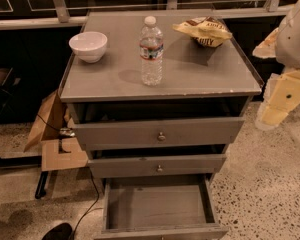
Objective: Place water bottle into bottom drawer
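The small clear ribbed plastic water bottle with its white cap and red, white and blue label band stood upright near the middle of the grey cabinet's counter. A round white bowl sat well apart from it towards the back left corner, and a crumpled yellow snack bag lay at the back right. Nothing touched the bottle, so a reach from either side looked unhindered.

The robot's cream-coloured claw hung at the right edge of the view, off the cabinet's right side and above the level of the counter, well apart from the bottle. It had hold of nothing that could be seen, and it was mostly open, though whether it was closing could not be told.

The bottom drawer, the lowest and narrowest grey wooden box, was pulled out with its plain floor bare, presumably to receive the bottle. The two wider drawers above it, with small round metal knobs, jutted out only slightly, leaving the way down into the lowest one free.

By my reading the task had barely begun, with the bottle not yet grasped. The next move would call for bringing the claw in over the counter and closing on the bottle's ribbed body. Since it is tall and light, a nudge could tip it.
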